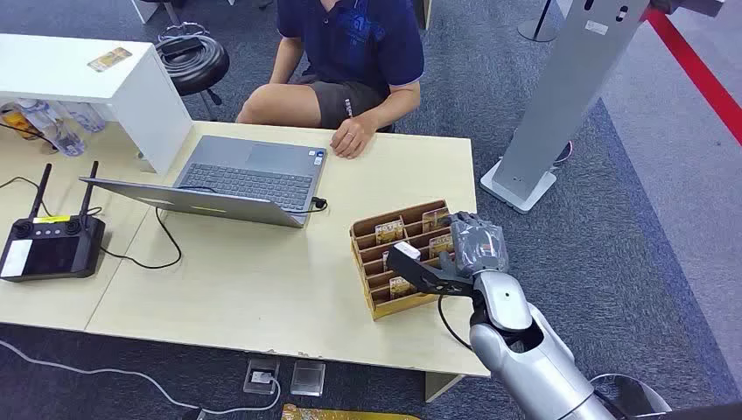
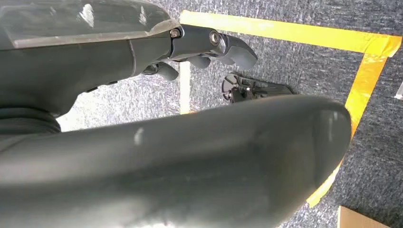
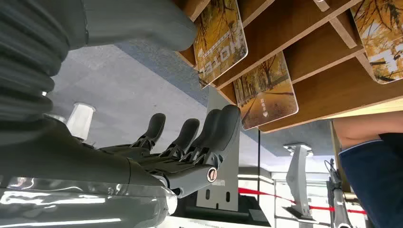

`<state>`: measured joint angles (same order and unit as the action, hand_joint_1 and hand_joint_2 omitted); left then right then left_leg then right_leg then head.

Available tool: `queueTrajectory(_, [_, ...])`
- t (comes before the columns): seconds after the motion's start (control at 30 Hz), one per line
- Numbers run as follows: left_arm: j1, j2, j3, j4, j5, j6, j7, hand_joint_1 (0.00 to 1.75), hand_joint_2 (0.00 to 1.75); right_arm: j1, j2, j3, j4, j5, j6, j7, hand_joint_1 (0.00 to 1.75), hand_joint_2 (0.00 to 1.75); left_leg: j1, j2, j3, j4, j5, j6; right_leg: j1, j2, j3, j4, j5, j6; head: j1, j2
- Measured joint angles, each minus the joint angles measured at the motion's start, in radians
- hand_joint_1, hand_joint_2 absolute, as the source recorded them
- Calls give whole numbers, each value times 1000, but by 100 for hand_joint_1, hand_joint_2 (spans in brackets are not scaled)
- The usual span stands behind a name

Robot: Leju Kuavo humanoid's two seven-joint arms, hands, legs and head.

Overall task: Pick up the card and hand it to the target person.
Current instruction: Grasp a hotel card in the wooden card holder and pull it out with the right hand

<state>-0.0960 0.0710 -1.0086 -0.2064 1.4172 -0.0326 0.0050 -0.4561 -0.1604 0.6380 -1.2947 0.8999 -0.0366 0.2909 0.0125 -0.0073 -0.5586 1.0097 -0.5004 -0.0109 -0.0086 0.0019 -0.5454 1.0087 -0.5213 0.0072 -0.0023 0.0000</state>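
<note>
A brown cardboard rack (image 1: 378, 302) stands on the table's right part with several autumn-print cards in its slots, such as one card (image 1: 389, 231). My right hand (image 1: 477, 245) is at the rack's right side, fingers spread and holding nothing. In the right wrist view the dark fingers (image 3: 214, 133) stretch out just short of a card (image 3: 266, 90). The grey thumb (image 3: 142, 19) lies beside another card (image 3: 221, 40). The person (image 1: 350, 44) sits across the table with a hand (image 1: 353, 140) resting on it. My left hand (image 2: 209, 47) hangs over the floor, holding nothing.
An open laptop (image 1: 249, 179) sits mid-table with a cable trailing from it. A black controller (image 1: 51, 247) lies at the left, by a white shelf (image 1: 131, 87). A black stool (image 1: 194, 61) stands behind the table. A grey stand (image 1: 569, 87) is on the right.
</note>
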Motion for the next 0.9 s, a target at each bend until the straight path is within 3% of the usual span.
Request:
queueTrajectory(0.47, [0, -1, 0, 0, -2, -9, -1, 0, 0, -15, 16, 16, 52, -9, -10, -4, 92, 175, 0, 0, 0, 0, 0, 0, 0, 0, 0, 0, 0, 0, 1, 0])
queueTrajectory(0.9, [0, -1, -1, 0, -4, -9, 0, 0, 0, -15, 16, 16, 70, -8, -11, 1, 93, 175, 0, 0, 0, 0, 0, 0, 0, 0, 0, 0, 0, 0, 0, 0])
